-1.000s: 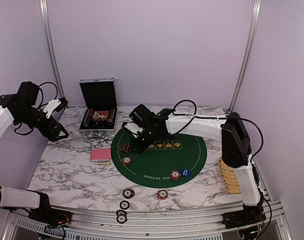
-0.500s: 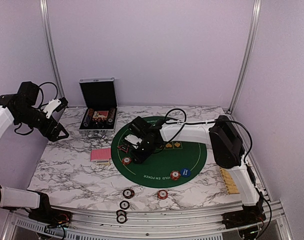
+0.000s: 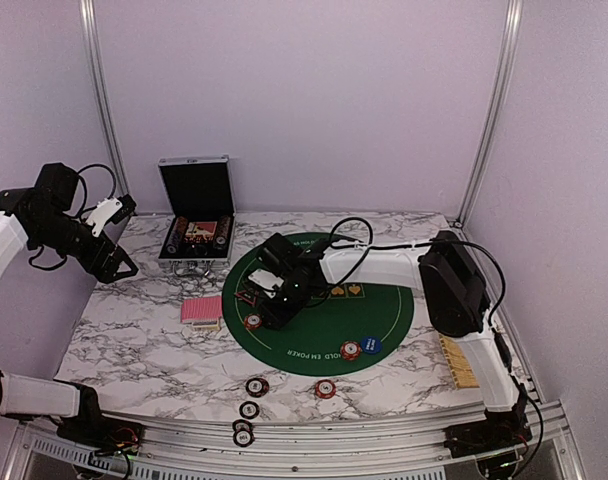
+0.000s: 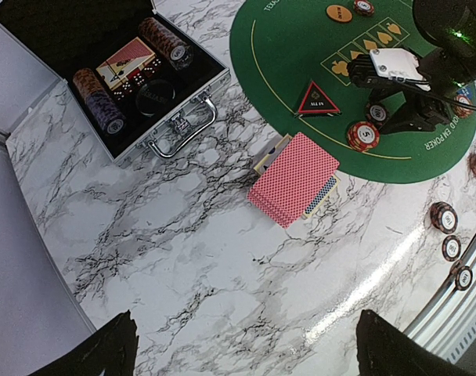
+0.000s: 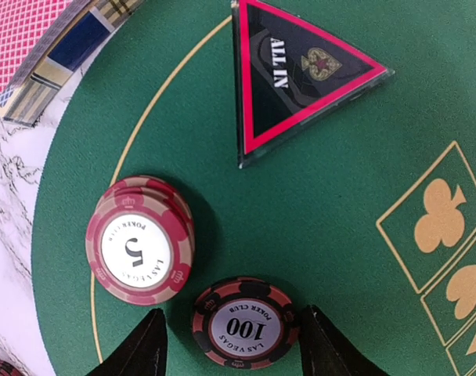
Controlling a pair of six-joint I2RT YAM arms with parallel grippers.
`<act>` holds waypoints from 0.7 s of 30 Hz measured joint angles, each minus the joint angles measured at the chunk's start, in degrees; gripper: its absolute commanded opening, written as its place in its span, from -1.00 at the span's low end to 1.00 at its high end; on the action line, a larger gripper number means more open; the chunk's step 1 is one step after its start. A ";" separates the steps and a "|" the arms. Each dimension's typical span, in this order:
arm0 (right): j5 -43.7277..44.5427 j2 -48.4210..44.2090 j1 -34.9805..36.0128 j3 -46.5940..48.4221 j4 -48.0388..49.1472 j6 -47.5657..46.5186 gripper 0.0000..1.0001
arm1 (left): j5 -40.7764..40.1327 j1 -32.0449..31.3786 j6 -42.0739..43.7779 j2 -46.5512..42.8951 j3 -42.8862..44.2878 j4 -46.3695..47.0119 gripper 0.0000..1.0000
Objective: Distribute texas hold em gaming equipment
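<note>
My right gripper (image 3: pixel 274 302) is low over the left part of the green mat (image 3: pixel 384 300). In the right wrist view it (image 5: pixel 232 345) is open, its fingers standing either side of a black-and-red "100" chip (image 5: pixel 246 323) that lies flat on the mat. A small stack of red "5" chips (image 5: pixel 140 239) lies just beside it, and the triangular "ALL IN" marker (image 5: pixel 297 82) lies beyond. The pink-backed cards (image 3: pixel 201 310) lie on the marble left of the mat. My left gripper (image 3: pixel 112 265) is open and empty, high over the table's left side.
The open black case (image 3: pixel 195 220) holding chip rolls stands at the back left. A red chip (image 3: pixel 351 350) and a blue button (image 3: pixel 371 345) lie on the mat's near edge. Several chips (image 3: pixel 257 386) lie near the front edge. A bamboo tray (image 3: pixel 460 352) lies at the right.
My right gripper has moved nearer and lower over the mat's left part, coming down around the 100 chip; it is still moving. The left arm has not moved.
</note>
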 measured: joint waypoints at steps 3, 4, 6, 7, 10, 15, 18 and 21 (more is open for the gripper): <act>0.09 -0.76 0.00 -0.42 -0.17 0.00 0.13 | 0.00 0.00 0.00 0.00 0.00 0.00 0.98; 0.17 -1.38 0.00 -0.68 -0.44 0.00 0.13 | 0.00 0.00 0.00 0.00 0.00 0.00 0.98; 0.24 -3.21 0.09 -1.70 -0.57 0.02 0.13 | 0.00 0.00 0.00 0.00 0.00 0.00 0.98; 0.31 -4.26 0.24 -2.29 -0.61 0.00 0.14 | 0.00 0.00 0.00 0.00 0.00 0.00 0.98; 0.79 -8.70 0.94 -4.90 -0.81 0.00 0.23 | 0.00 0.00 0.00 0.00 0.00 0.00 0.98; 1.38 -14.25 6.05 -8.28 -1.07 0.04 0.38 | 0.00 0.00 0.00 0.00 0.00 0.00 0.98; 1.33 -14.82 10.73 -9.64 -1.57 0.37 0.48 | 0.00 0.00 0.00 0.00 0.00 -0.02 0.98; 1.27 -14.82 14.40 -11.17 -2.03 0.94 0.54 | 0.00 0.00 0.00 0.00 0.00 -0.02 0.98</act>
